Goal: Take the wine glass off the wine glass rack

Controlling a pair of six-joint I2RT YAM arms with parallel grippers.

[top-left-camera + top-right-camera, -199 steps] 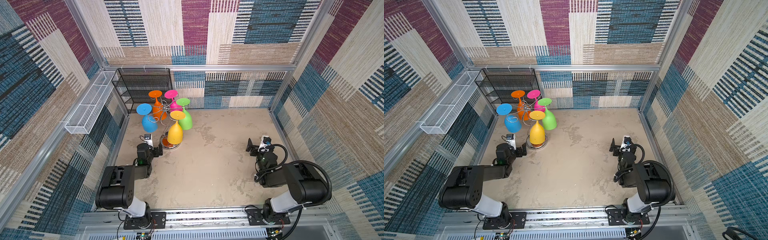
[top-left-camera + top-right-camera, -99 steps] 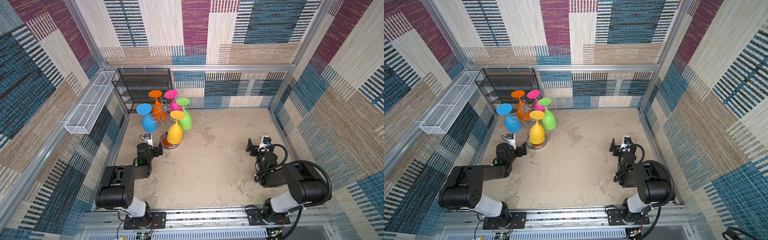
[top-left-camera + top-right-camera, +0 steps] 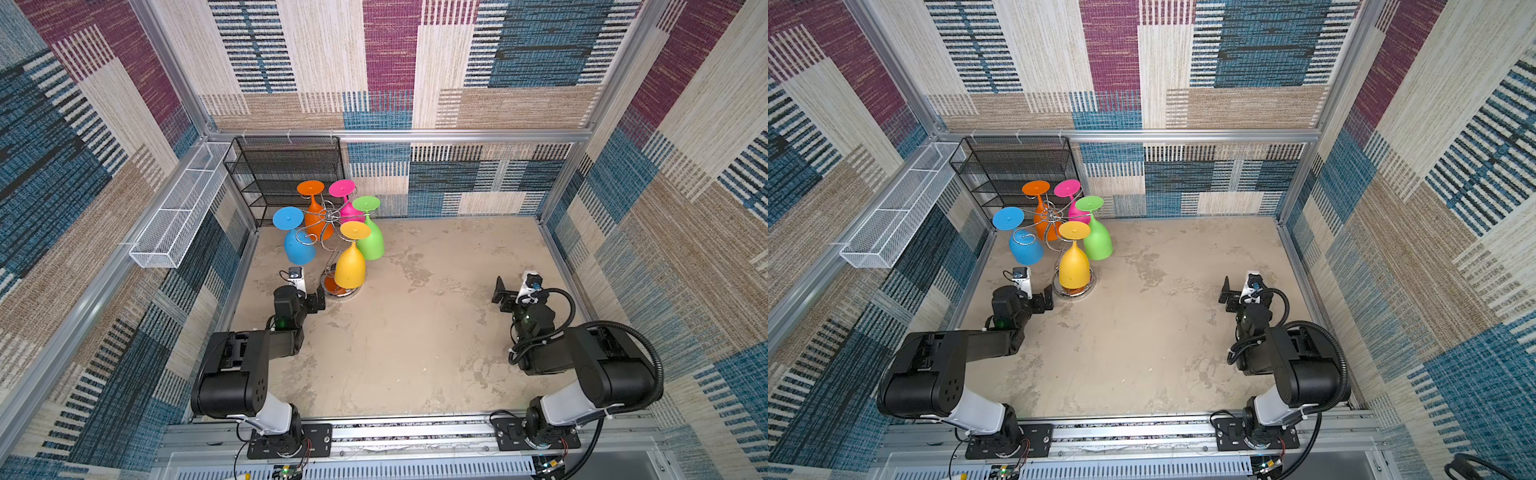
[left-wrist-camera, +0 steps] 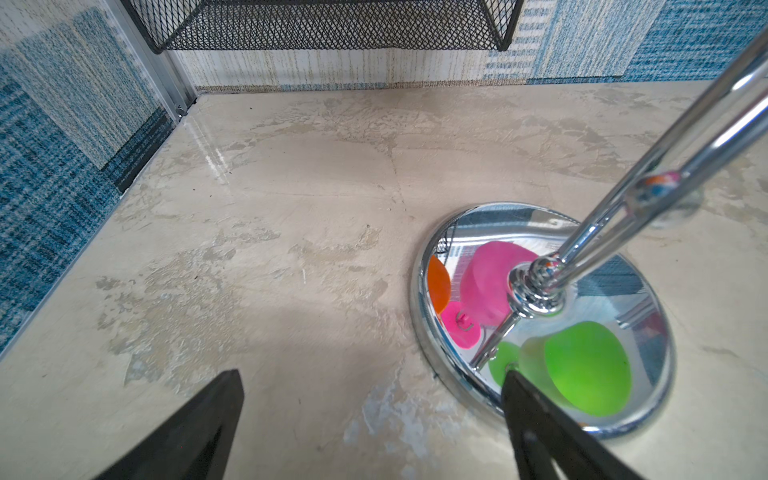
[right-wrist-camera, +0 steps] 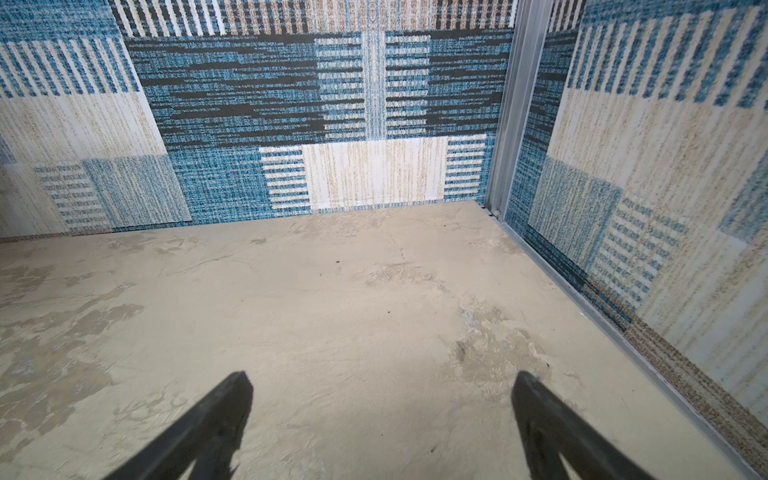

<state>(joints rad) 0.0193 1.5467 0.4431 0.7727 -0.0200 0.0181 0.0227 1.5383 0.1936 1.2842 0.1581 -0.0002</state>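
Observation:
The chrome wine glass rack [image 3: 330, 216] stands at the back left of the floor, its round mirrored base [image 4: 420, 291] low beside my left gripper. Several coloured wine glasses hang from it upside down: blue [image 3: 297, 247], orange [image 3: 316, 222], pink [image 3: 348, 210], green [image 3: 370, 243] and yellow [image 3: 351, 268]. My left gripper [image 3: 316, 298] sits low by the base, open and empty; one fingertip [image 4: 523, 399] shows in front of the base rim. The glasses appear there only as reflections. Far to the right, my right gripper [image 3: 503, 293] is open over bare floor [image 5: 380, 399].
A black mesh shelf unit [image 3: 286, 174] stands against the back wall behind the rack. A long white mesh basket [image 3: 178, 216] hangs on the left wall. Patterned walls and metal rails enclose the beige floor [image 3: 415, 332].

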